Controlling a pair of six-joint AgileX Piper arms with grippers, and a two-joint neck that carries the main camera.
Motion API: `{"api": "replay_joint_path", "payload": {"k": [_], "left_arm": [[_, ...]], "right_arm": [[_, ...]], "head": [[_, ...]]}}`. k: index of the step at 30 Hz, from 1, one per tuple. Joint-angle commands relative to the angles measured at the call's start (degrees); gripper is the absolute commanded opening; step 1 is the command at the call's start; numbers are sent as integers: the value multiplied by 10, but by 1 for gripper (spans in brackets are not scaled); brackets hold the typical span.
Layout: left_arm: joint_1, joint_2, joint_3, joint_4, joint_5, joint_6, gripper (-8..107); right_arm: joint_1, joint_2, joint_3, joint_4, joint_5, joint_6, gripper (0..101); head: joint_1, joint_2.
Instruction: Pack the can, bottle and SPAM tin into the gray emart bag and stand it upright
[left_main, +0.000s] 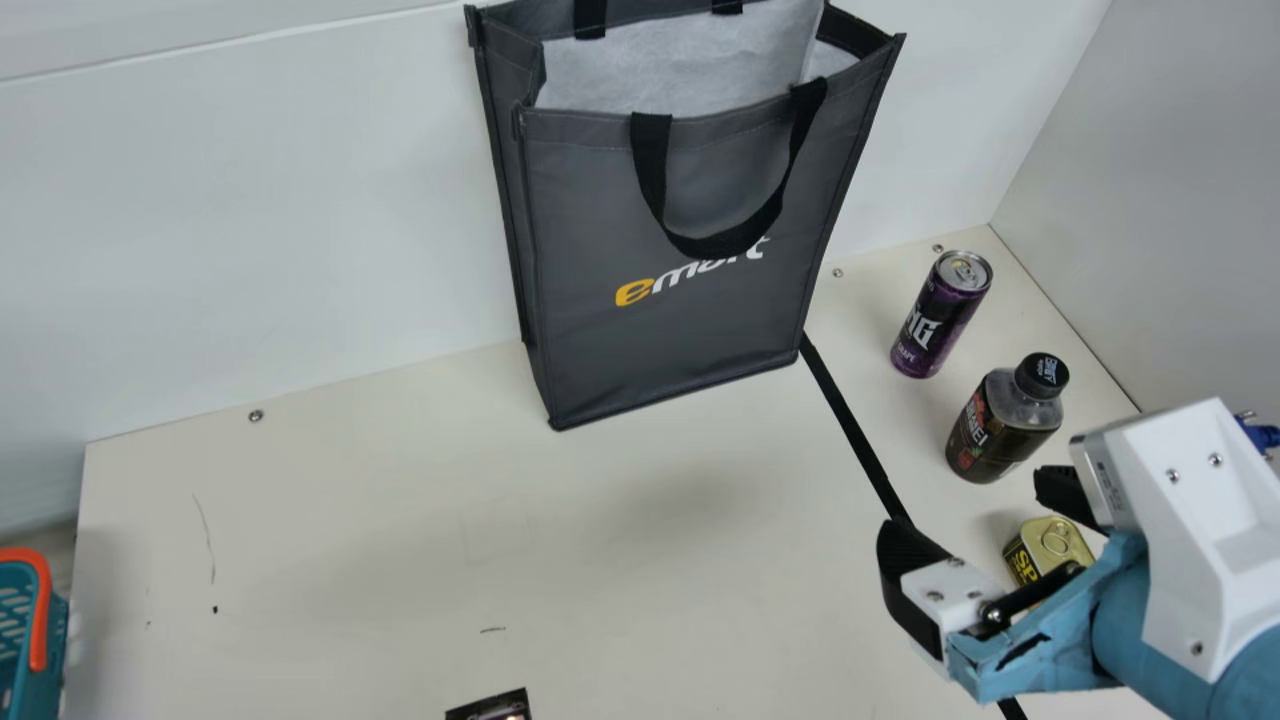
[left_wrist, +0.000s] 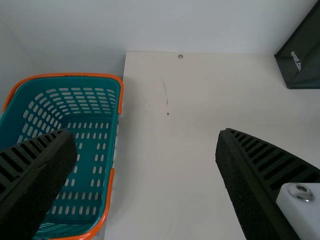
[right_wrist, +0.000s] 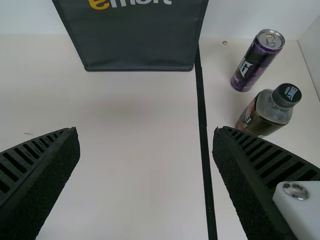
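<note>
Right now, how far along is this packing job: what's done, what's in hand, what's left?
The gray fabric emart bag stands upright, its top open, so that part looks done. Nothing is in hand: the left gripper and right gripper are open and empty. Left to pack: the purple metal can, dark plastic bottle and golden SPAM tin, all on the cream table.

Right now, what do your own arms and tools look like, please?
My right arm is blue, with an angular white cover, small screws and a blue plug beside it. Its tool has black ribbed fingers and a white mount. My left tool has similar black ribbed fingers.
</note>
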Motion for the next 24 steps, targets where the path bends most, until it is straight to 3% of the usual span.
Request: {"api": "replay_joint_path", "payload": {"k": [1, 24], "left_arm": [[0, 0, 0, 0, 0, 0, 90], [0, 0, 0, 0, 0, 0, 90]], "right_arm": [[0, 0, 0, 0, 0, 0, 95], [1, 3, 0, 2, -4, 2, 95]], "head": [[-13, 0], [-13, 0]]}}
